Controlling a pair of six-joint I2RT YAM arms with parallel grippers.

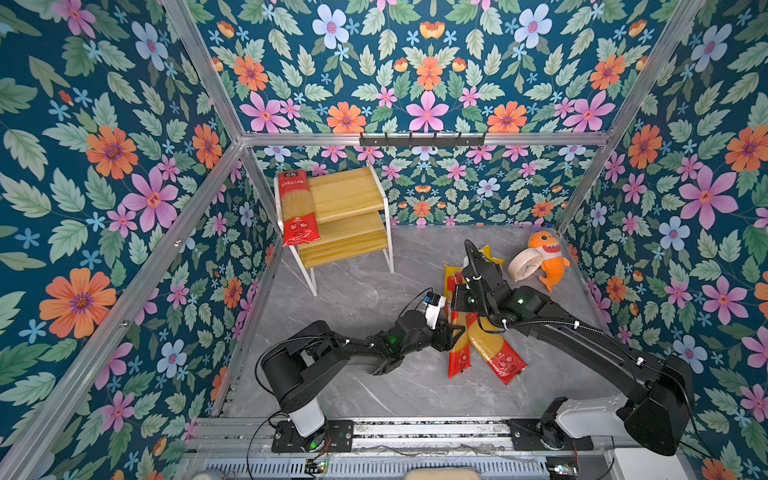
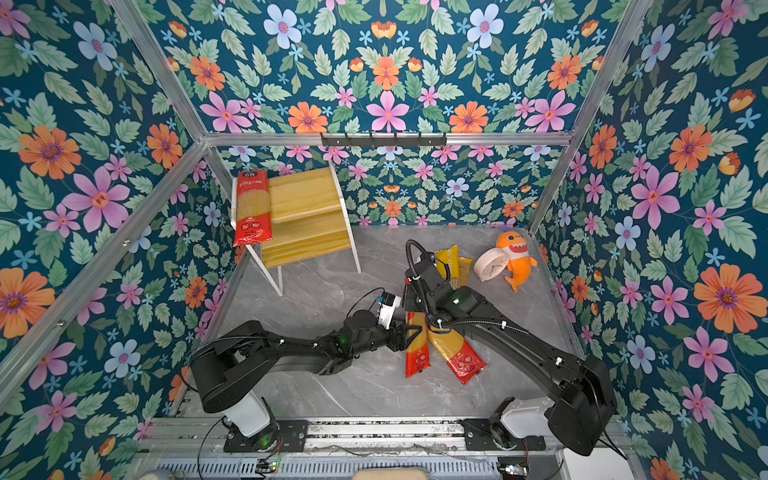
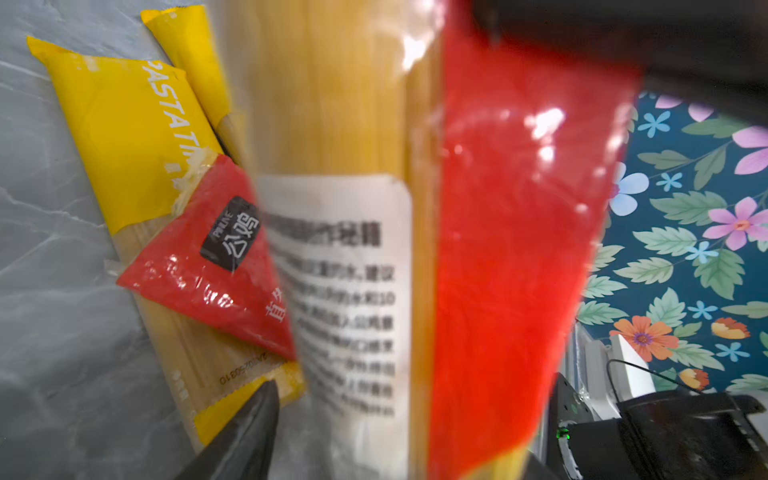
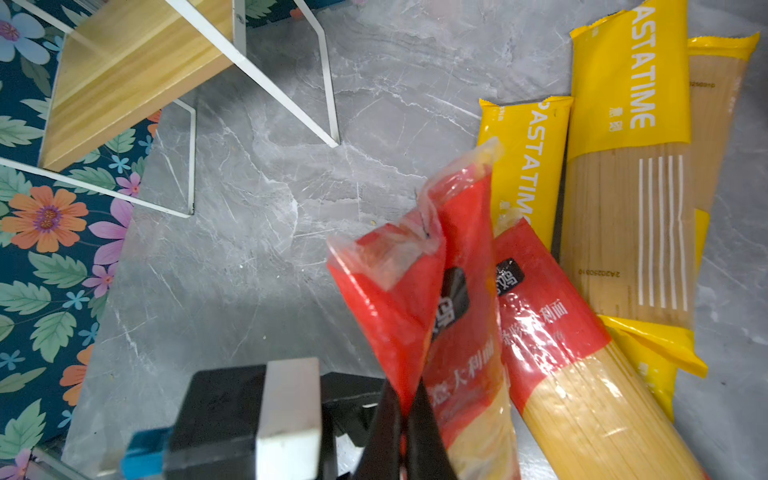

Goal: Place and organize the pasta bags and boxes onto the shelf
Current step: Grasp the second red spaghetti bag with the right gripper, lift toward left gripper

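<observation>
Presently: red pack (image 4: 469,232), clear middle, white lettering, pinched in clenched right gripper (image 4: 405,399); left gripper (image 1: 454,332) straddles it, grip unclear.

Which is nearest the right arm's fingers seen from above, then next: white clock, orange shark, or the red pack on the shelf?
In a top view:
1. White clock, just right of the right fingers.
2. Orange shark, beyond the clock, farther right.
3. Red pack, far left on the shelf.

Stock I see: shelved red pack (image 1: 298,206) spans shelf (image 1: 349,195) tiers (left side); second red pack (image 4: 465,232) in my right jaws; yellow packs (image 4: 627,83) on tabletop (image 4: 270,208).
</observation>
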